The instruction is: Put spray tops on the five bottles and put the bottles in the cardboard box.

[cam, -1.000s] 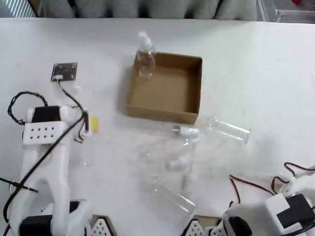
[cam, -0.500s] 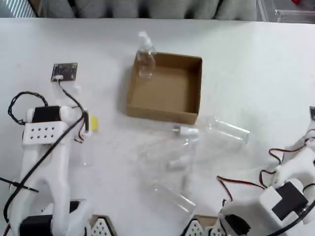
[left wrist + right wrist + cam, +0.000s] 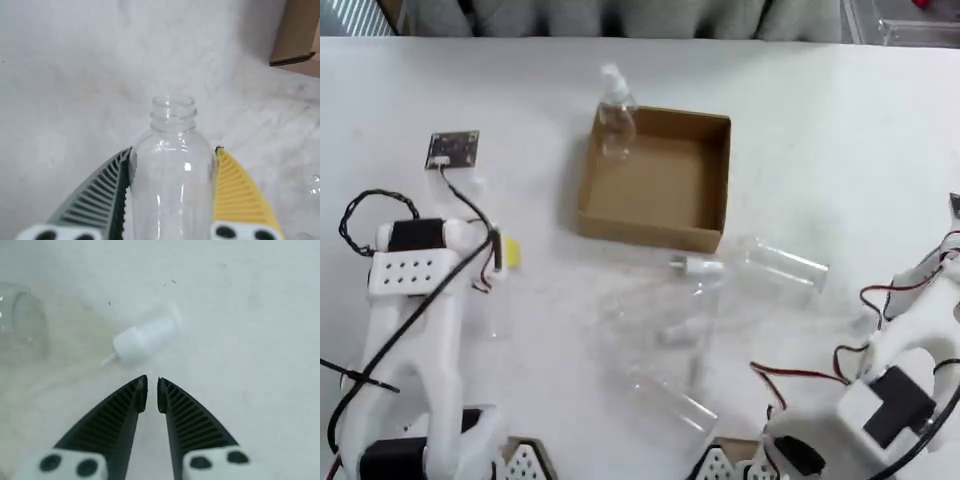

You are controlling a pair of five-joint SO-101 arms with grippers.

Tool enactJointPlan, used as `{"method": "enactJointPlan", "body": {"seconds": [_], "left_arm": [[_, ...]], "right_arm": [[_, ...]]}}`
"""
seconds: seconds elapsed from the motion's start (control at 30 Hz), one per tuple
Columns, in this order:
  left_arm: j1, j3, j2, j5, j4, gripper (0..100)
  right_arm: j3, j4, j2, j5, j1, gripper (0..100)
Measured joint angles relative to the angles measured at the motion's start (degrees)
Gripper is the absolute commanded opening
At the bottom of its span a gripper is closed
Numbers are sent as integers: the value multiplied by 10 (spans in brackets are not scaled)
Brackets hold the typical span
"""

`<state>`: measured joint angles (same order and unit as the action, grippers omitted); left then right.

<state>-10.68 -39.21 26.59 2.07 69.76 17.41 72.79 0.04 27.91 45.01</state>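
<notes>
White table (image 3: pixel 840 120), 2 arms based at its near edge. Left arm (image 3: pixel 410 330) runs forward from its base along the left side. Left gripper (image 3: pixel 172 150) is clamped on an uncapped clear bottle (image 3: pixel 172 117). Grey finger (image 3: pixel 100 195) and yellow finger (image 3: pixel 235 190) press on opposite sides of the body, and the open neck points out past the tips.

Right arm (image 3: pixel 880 400) is bent at the near right corner, swung out toward the right edge. Right gripper (image 3: pixel 151 385) points down at the table with its black fingers almost together, a thin slit between the tips, and nothing in it. Just past the tips a white spray top (image 3: pixel 145 337) lies on its side.

Mid-table, several capless bottles lie loose; I can't get an exact count. 1 lying bottle (image 3: pixel 785 265) sits right of the spray top near the box (image 3: pixel 698 266). Beyond them is the cardboard box (image 3: pixel 650 230), open. 1 capped bottle (image 3: pixel 616 120) stands at its far left corner; I can't tell if it's inside or just behind.
</notes>
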Motion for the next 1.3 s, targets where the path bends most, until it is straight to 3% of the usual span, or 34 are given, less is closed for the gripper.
{"method": "enactJointPlan", "body": {"seconds": [0.4, 0.73, 1.07, 1.13, 1.3], "left_arm": [[0, 0, 0, 0, -2, 20], [0, 0, 0, 0, -2, 20], [0, 0, 0, 0, -2, 20], [0, 0, 0, 0, -2, 20], [0, 0, 0, 0, -2, 20]], "right_arm": [[125, -112, -115, -169, -11, 113], [97, -151, 24, -352, -61, 114], [6, -149, 158, -365, -62, 68], [-5, -146, 167, -355, -62, 8], [-45, -110, 195, -316, -60, 18]]}}
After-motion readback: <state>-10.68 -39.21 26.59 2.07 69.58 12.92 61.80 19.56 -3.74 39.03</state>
